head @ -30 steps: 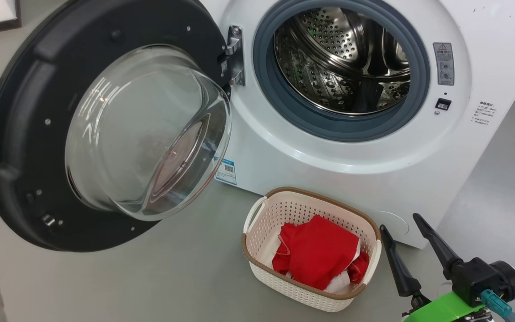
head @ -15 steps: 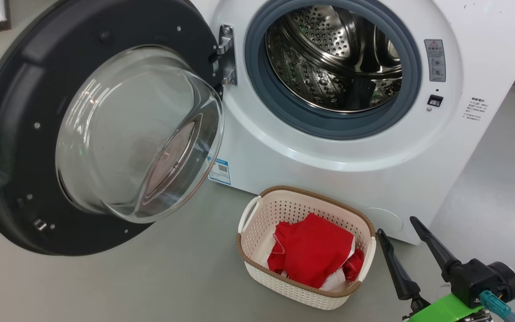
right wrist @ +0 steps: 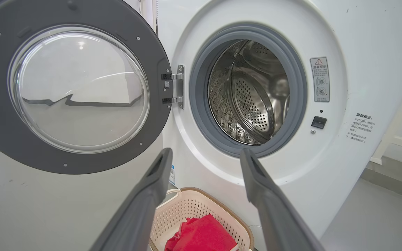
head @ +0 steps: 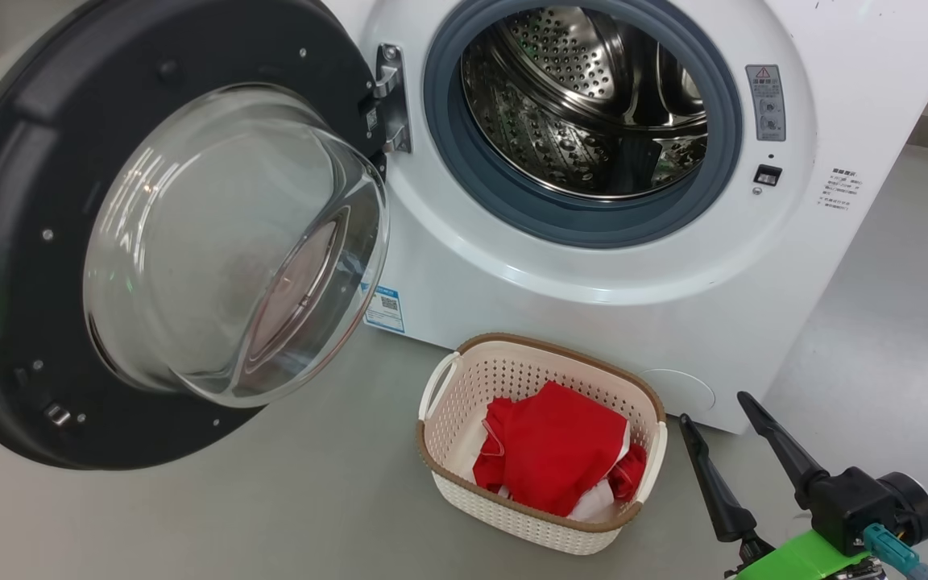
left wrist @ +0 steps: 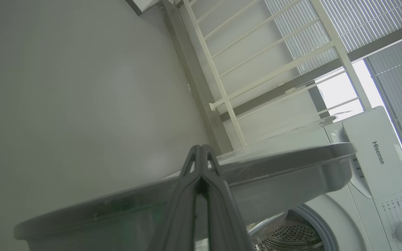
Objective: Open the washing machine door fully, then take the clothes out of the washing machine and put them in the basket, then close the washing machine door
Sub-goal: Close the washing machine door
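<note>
Filling the basket [head: 512, 528], the clothes [head: 557, 455] lie beside the washing machine [head: 593, 274].

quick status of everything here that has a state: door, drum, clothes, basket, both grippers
washing machine door: open wide, swung out to the left
drum: empty
clothes: bundled inside the basket
basket: upright on the floor in front of the washing machine
left gripper: shut, nothing between its fingers
right gripper: open, empty

The glossy black-rimmed round door [head: 21, 161] is cut off at nine o'clock; the grey rectangular label [head: 765, 103] carries print too small to read.
</note>
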Motion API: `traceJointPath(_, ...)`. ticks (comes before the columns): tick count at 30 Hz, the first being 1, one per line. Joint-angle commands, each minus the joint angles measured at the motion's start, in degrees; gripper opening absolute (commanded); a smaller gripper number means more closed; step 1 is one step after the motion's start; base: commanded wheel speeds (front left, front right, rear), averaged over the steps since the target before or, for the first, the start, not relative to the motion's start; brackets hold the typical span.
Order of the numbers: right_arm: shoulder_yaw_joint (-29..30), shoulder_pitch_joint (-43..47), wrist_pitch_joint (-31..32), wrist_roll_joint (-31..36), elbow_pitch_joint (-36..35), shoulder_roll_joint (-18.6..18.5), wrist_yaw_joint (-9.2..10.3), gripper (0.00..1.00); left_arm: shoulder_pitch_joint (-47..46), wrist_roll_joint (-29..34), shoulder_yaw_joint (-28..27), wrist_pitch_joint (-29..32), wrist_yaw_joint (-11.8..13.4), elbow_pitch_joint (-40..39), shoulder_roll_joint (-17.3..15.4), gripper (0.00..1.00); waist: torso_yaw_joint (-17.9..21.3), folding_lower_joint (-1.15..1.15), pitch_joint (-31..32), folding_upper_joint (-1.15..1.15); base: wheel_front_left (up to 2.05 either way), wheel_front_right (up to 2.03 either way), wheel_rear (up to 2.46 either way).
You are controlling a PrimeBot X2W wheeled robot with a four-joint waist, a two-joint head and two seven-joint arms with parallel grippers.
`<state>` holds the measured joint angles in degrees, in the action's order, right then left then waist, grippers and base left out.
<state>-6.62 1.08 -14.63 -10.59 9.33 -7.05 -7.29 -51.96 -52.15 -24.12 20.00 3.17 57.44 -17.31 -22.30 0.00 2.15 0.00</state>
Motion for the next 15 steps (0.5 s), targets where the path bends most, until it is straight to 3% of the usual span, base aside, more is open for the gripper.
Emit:
traceJointPath(1, -1.3, -1.4, -0.4, -0.3, -1.1, -0.9, -0.2, 1.0, -2.2, -0.9, -0.7, 1.1, -1.1, -1.1, -3.0, 0.0, 0.0, 0.0, 0.0, 0.0, 0.0, 0.0, 0.0)
traceJointPath(15, -1.1, -0.9, -0.4, -0.1, -1.0, 0.1, -0.2, 1.0, -1.2, -4.6, -0.3, 9.9, -5.9, -0.9, -1.0, 0.0, -0.8, 0.0, 0.4, 0.0, 0.0, 0.0, 0.0)
